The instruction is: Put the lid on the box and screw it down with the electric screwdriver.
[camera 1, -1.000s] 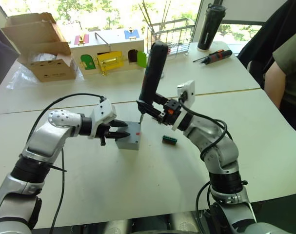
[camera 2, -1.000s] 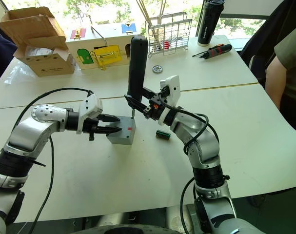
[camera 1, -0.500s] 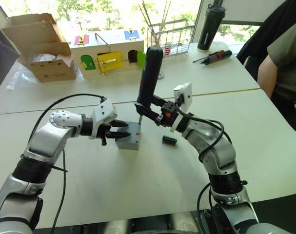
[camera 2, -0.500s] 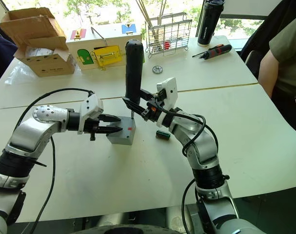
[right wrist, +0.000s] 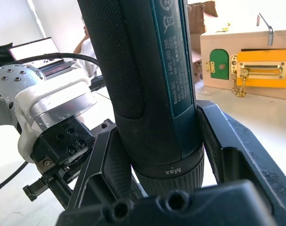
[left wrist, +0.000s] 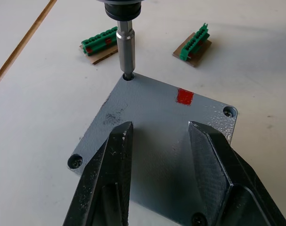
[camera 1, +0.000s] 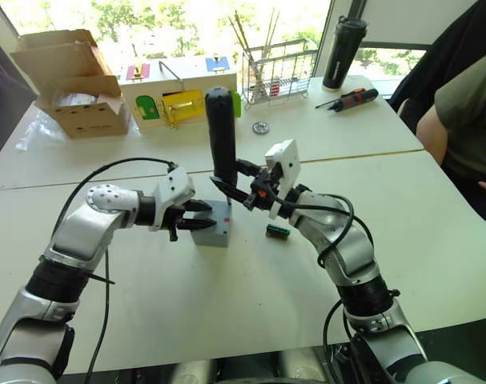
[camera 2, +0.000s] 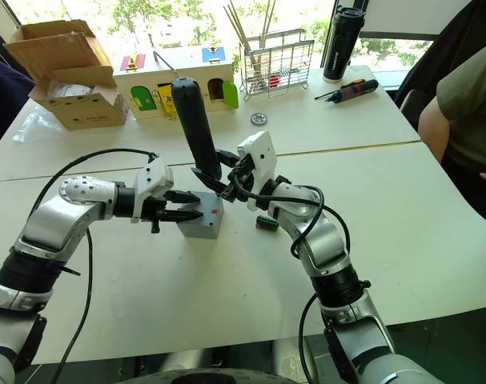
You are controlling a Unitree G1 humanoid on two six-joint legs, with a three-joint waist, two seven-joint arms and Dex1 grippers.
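Box: the grey box (camera 1: 214, 230) sits on the white table (camera 1: 226, 312), between the two arms, with the lid (left wrist: 161, 141) already lying flush on top, a small red mark showing on its upper face.
Electric screwdriver: the black electric screwdriver (camera 1: 222, 140) stands nearly upright over the box, its handle rising above both arms; its metal bit (left wrist: 126, 52) is seated in the screw hole at the lid's far corner.
Right gripper: the right gripper (camera 1: 236, 186) is clenched around the lower barrel of the tool, one black finger on each side of it.
Left gripper: the left gripper (camera 1: 201, 216) reaches over the lid's near edge with its fingers (left wrist: 115, 174) spread apart above the grey surface, grasping nothing.
Beside the box: two small green connector pieces (left wrist: 101, 41) lie on the table just past the box.
Background: a cardboard carton (camera 1: 74, 84), a wooden box with coloured doors (camera 1: 178, 88), a wire rack (camera 1: 281, 68), a dark flask (camera 1: 339, 52) and a red-and-black hand screwdriver (camera 1: 351, 98) stand at the far side of the table.
Bystander: a person (camera 1: 467, 112) sits at the table's right edge.
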